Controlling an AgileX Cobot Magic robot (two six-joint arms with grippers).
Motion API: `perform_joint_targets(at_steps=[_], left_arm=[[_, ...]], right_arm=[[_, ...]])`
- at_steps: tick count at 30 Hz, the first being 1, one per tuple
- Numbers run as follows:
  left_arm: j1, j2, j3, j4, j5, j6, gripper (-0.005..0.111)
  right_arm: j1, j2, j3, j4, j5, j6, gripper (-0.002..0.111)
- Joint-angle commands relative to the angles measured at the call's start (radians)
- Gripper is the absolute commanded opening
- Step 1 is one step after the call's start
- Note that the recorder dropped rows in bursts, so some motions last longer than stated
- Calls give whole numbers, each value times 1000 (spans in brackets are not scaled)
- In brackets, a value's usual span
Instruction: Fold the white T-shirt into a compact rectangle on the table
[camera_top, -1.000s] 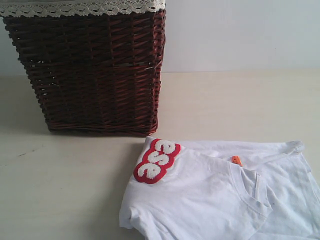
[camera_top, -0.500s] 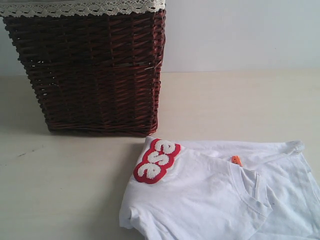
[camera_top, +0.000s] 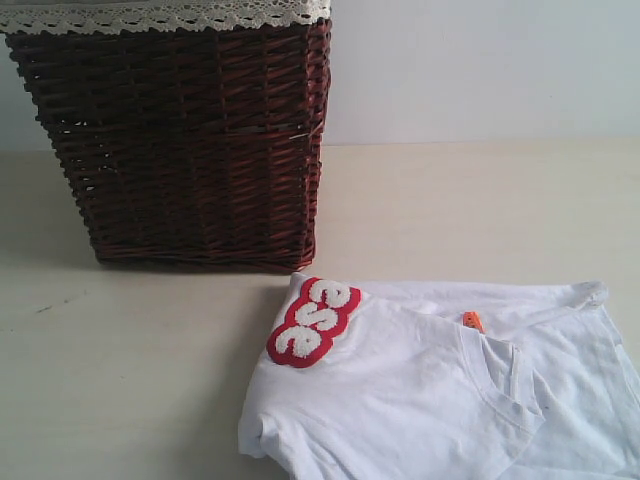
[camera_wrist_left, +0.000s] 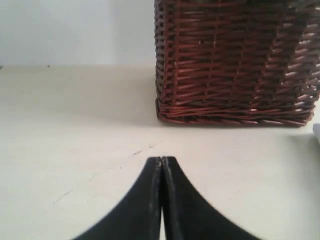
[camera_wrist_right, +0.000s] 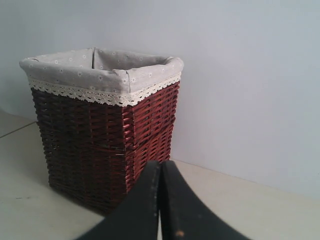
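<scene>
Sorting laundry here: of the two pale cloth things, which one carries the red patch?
The white T-shirt lying on the table, with red-edged lettering; the lace-trimmed liner on the wicker basket has none.

Soft, even light fills all views. The basket (camera_top: 180, 140) casts a faint shadow at centre left; detail is slightly blurred.

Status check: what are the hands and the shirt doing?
Left hand shut, empty. Right hand shut, empty. White T-shirt rumpled on table, untouched. Wicker basket close beside it.
</scene>
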Motion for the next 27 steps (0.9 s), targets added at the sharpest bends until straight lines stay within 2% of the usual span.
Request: perform_joint_targets(at_steps=[1, 17, 27], left_arm=[[2, -6, 4, -12, 25, 0, 0], [2, -6, 4, -12, 25, 0, 0], [2, -6, 4, -12, 25, 0, 0]], right_arm=[[-2, -2, 4, -1, -6, -8, 0], [-2, -2, 4, -1, -6, -7, 0], [-2, -2, 2, 2, -103, -7, 0]])
